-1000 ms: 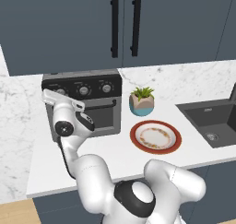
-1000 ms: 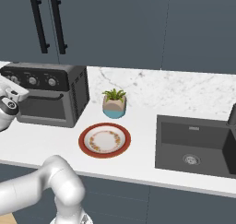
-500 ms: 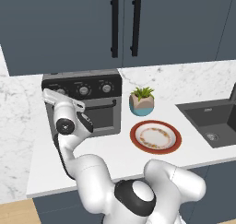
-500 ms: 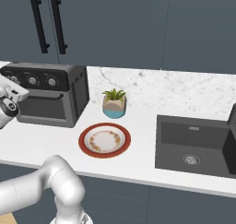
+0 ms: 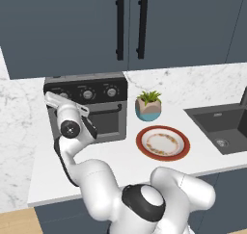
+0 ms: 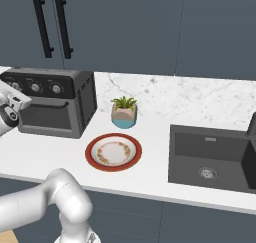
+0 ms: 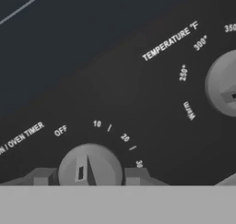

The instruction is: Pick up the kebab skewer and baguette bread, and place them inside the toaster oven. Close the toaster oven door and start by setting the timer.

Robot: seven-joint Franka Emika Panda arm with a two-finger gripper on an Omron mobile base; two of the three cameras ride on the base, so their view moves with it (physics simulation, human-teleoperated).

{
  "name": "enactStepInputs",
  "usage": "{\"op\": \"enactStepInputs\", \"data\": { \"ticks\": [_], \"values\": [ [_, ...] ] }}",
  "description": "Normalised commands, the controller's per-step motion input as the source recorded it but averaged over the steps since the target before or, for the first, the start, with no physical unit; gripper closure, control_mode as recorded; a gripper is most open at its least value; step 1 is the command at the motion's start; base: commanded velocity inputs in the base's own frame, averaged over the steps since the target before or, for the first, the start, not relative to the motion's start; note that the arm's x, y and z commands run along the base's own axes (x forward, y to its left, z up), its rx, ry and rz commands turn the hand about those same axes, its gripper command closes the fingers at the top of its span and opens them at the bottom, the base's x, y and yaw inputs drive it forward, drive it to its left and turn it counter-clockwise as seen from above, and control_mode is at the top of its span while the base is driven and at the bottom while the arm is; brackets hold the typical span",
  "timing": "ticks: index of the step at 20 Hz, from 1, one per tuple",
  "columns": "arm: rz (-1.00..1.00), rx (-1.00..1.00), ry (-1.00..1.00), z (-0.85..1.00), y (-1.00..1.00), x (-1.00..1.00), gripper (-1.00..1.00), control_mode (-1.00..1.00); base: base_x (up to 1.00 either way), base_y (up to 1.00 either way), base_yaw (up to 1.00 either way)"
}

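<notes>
**Hand view: pincer brackets the timer knob**

Hand view shows the gripper (image 7: 87, 177) with its two fingertips (image 7: 42, 176) set on either side of the round silver timer knob (image 7: 90, 165), part-way closed and pinching it. Printed around the knob are "OVEN TIMER", "OFF", "10", "20" and "30". Up and to the right reads "TEMPERATURE °F", with "WARM", "250°", "300°" and "350" ringing the temperature knob (image 7: 223, 84).

In the left base view the arm's white wrist is raised at the left end of the toaster oven (image 5: 89, 108), hand pressed to the black knob panel. The toaster oven door (image 5: 103, 120) stands shut. A red-rimmed plate (image 5: 162, 143) lies near, beside a potted plant (image 5: 148, 105).
</notes>
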Motion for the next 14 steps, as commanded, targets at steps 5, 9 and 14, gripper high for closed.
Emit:
{"op": "enactStepInputs", "data": {
  "ticks": [5,9,14],
  "values": [
    [-0.01,0.13,0.0,0.0,0.0,-0.07,1.0,-1.0,0.0,0.0,0.0],
    [0.0,0.0,0.0,0.0,0.0,0.0,-1.0,-1.0,0.0,0.0,0.0],
    [-0.01,0.12,0.0,0.0,0.0,-0.05,-1.0,-1.0,0.0,0.0,0.0]
  ]
}}
